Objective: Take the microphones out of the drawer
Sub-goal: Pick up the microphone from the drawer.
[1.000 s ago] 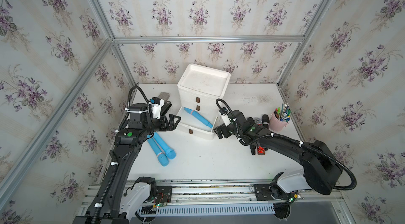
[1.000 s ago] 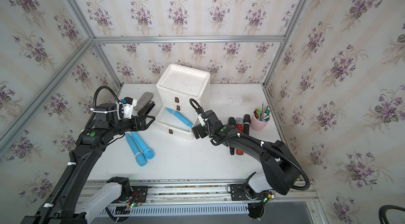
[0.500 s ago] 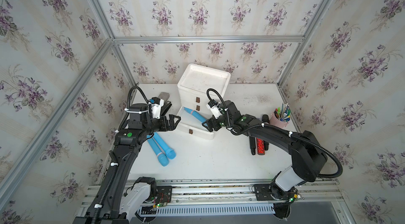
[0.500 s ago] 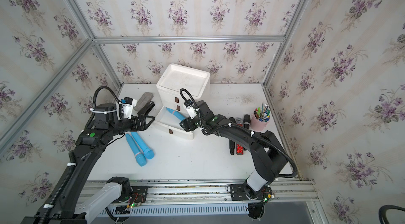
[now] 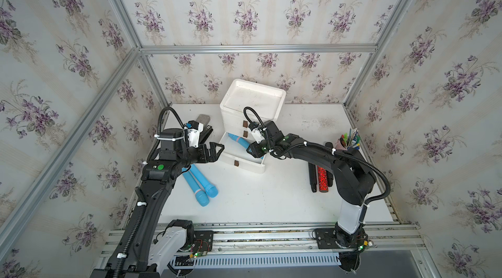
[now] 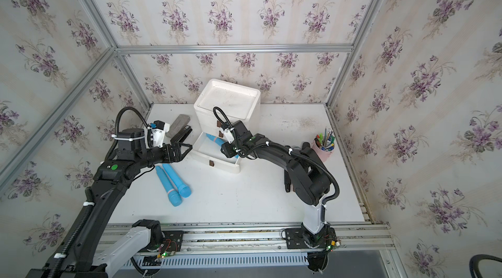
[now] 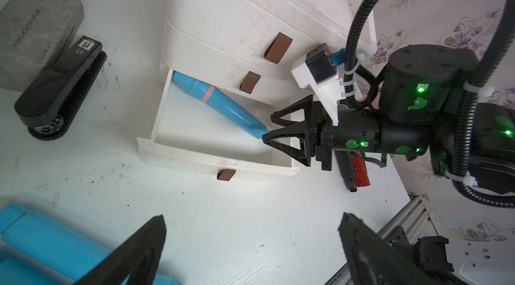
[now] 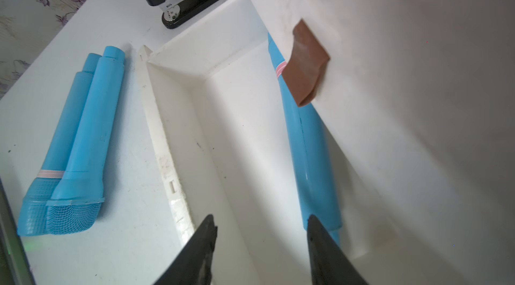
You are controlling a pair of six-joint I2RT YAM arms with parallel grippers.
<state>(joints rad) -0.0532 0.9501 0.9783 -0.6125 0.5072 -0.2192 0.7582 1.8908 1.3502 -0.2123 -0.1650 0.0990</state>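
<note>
Lab test booth, aluminium frame point(image 5: 258, 49), floral wallpaper panels point(image 5: 244, 5)

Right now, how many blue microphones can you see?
3. One blue microphone lies in the open bottom drawer; the other two microphones lie side by side on the table beside it. The closed drawers may hide more.
</note>
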